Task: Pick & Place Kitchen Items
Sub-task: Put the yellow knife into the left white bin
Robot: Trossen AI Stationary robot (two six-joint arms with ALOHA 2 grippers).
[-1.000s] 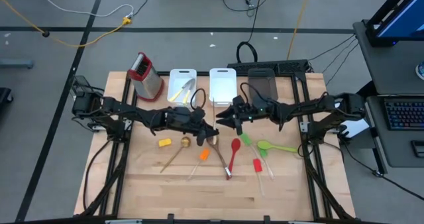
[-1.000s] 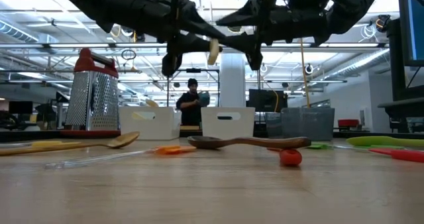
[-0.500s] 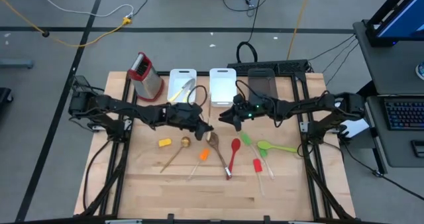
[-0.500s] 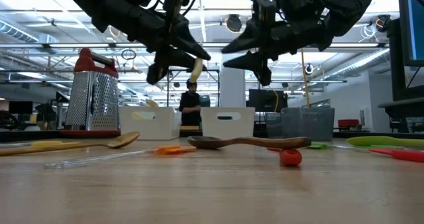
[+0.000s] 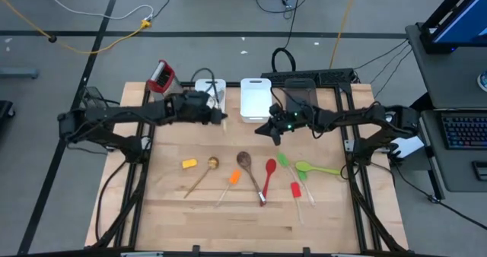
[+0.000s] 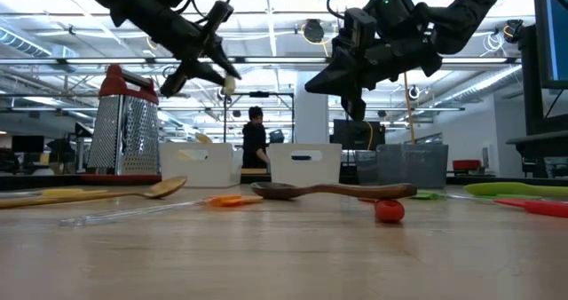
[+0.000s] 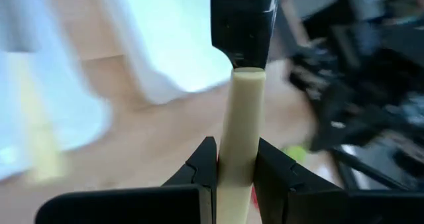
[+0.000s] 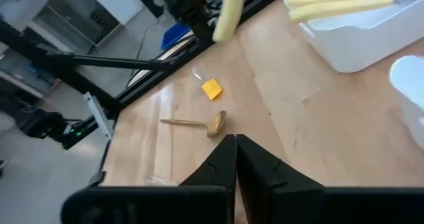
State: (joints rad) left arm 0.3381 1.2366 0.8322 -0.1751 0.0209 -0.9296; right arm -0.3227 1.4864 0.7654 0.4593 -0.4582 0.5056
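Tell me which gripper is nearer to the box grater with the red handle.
Left. The left gripper, shut on a pale-handled knife, hangs just beside the grater, over the white bin. The right gripper hangs farther away, toward the table's middle.

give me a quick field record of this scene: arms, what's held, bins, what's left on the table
left gripper: shut on pale-handled knife, raised over the left white bin
right gripper: shut, empty, raised near the middle white bin
left white bin contents: pale-handled utensils
grater: at the table's back left
on table: wooden spoon, dark spoon, red spoon, green spoon, yellow spatula, orange spatula, red spatula
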